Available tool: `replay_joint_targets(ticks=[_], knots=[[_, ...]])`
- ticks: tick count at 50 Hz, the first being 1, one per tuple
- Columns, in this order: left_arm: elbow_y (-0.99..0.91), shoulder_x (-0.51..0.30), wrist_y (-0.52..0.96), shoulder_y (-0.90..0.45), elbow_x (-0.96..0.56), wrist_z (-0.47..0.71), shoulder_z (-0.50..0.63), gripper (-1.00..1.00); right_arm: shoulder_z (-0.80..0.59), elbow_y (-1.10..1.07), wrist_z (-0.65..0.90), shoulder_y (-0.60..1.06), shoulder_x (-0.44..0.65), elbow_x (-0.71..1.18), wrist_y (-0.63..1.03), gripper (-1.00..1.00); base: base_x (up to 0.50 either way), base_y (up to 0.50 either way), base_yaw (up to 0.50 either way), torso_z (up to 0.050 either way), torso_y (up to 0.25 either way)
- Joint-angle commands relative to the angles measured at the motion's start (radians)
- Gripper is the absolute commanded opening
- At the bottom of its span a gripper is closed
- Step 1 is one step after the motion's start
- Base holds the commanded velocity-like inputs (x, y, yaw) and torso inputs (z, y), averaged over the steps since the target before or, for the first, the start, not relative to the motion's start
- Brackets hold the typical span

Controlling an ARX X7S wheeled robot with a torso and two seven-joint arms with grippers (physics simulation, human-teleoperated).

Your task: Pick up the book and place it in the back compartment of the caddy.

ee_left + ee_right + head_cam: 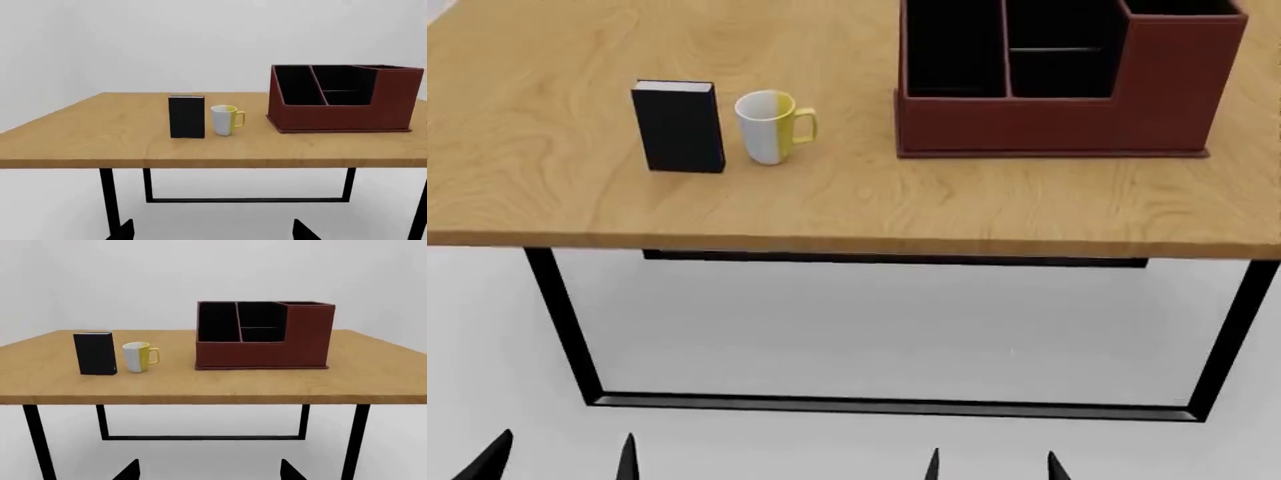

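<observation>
Head view gives me the whole layout: the book [678, 126] stands upright on the wooden bench [827, 205], toward my left, with the white-and-yellow mug [769, 127] just beside it on its right, handle pointing away from the book. Well apart from both, further right and back, sits the caddy [1054, 120], a red-brown box with black lining. Its back compartment [1064, 25] lies in the middle column, behind a thin cross divider, and I see nothing inside it.

At the bottom edge of that view I catch only dark fingertips: the left tool [561, 458] and the right tool [990, 468], both low and short of the bench, below its front edge. On each, the two tips stand spread apart with a clear gap, so both are released and hold nothing.

Both wrist views look level across the bench top at the book, mug and caddy.
</observation>
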State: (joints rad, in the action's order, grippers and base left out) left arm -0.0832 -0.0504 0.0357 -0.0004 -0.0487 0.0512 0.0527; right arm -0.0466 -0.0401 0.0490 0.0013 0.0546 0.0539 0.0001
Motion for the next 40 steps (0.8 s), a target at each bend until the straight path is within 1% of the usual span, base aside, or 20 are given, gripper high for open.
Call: replay_joint_targets(ticks=[1,2,8,9,10,11,13,19,20,22,23,24,28,31,34,36,40], knots=[[-0.148,-0.030,0.129,-0.051,-0.024,0.023,0.016,1.00,-0.022,-0.205,0.032,0.053,0.037,0.011,0.150,1.00,0.00,0.00,0.00,0.050,0.000],[-0.164,-0.032,0.149,-0.062,-0.028,0.025,0.016,1.00,-0.019,-0.235,0.035,0.065,0.043,0.013,0.253,1.00,0.00,0.00,0.00,0.050,0.000],[-0.308,-0.039,0.308,-0.138,-0.055,0.060,-0.006,1.00,-0.047,-0.285,0.077,0.068,0.058,-0.046,0.274,1.00,0.00,0.00,0.00,0.050,0.000],[-0.332,-0.040,0.331,-0.152,-0.064,0.064,-0.011,1.00,-0.010,-0.374,0.059,0.131,0.079,-0.007,0.416,1.00,0.00,0.00,0.00,0.050,0.000],[-0.353,-0.042,0.348,-0.161,-0.068,0.066,-0.013,1.00,-0.027,-0.482,0.075,0.146,0.073,-0.020,0.526,1.00,0.00,0.00,0.00,0.050,0.000],[-0.391,-0.046,0.380,-0.171,-0.074,0.071,-0.015,1.00,-0.033,-0.541,0.082,0.159,0.070,-0.023,0.587,1.00,0.00,0.00,0.00,0.050,0.000],[-0.442,-0.056,0.429,-0.191,-0.071,0.079,-0.007,1.00,-0.030,-0.585,0.083,0.180,0.072,-0.016,0.642,1.00,0.00,0.00,0.00,0.050,0.000],[-0.514,-0.081,0.473,-0.224,-0.062,0.083,0.014,1.00,0.005,-0.651,0.070,0.286,0.084,0.023,0.787,1.00,0.00,0.00,0.00,0.050,0.000],[-0.521,-0.083,0.480,-0.231,-0.064,0.082,0.017,1.00,0.005,-0.651,0.070,0.286,0.084,0.023,0.787,1.00,0.00,0.00,0.00,0.050,0.000],[-0.534,-0.079,0.501,-0.239,-0.059,0.099,0.014,1.00,0.010,-0.692,0.073,0.328,0.091,0.025,0.838,1.00,0.00,0.00,0.00,0.050,0.000],[-0.541,-0.091,0.525,-0.245,-0.038,0.105,0.032,1.00,0.019,-0.705,0.071,0.337,0.091,0.033,0.842,1.00,0.00,0.00,0.00,0.050,0.000],[-0.543,-0.096,0.509,-0.240,-0.036,0.101,0.038,1.00,0.021,-0.711,0.070,0.339,0.092,0.036,0.846,1.00,0.00,0.00,0.00,0.038,0.000],[-0.569,-0.096,0.528,-0.245,-0.068,0.097,0.016,1.00,0.024,-0.742,0.078,0.346,0.101,0.034,0.879,1.00,0.00,0.00,0.00,0.005,0.000],[-0.578,-0.115,0.530,-0.250,-0.056,0.089,0.035,1.00,0.037,-0.747,0.076,0.337,0.097,0.046,0.874,1.00,0.00,0.00,0.00,0.000,0.000],[-0.566,-0.118,0.522,-0.256,-0.038,0.100,0.049,1.00,0.031,-0.739,0.067,0.330,0.103,0.051,0.845,1.00,0.35,-0.25,0.00,0.000,0.000],[-0.565,-0.104,0.535,-0.259,-0.067,0.101,0.030,1.00,0.018,-0.752,0.070,0.328,0.113,0.043,0.847,1.00,0.39,-0.29,0.00,0.000,0.000],[-0.589,-0.112,0.545,-0.255,-0.062,0.105,0.042,1.00,0.039,-0.789,0.071,0.312,0.118,0.053,0.853,1.00,0.39,-0.29,0.00,0.000,0.000]])
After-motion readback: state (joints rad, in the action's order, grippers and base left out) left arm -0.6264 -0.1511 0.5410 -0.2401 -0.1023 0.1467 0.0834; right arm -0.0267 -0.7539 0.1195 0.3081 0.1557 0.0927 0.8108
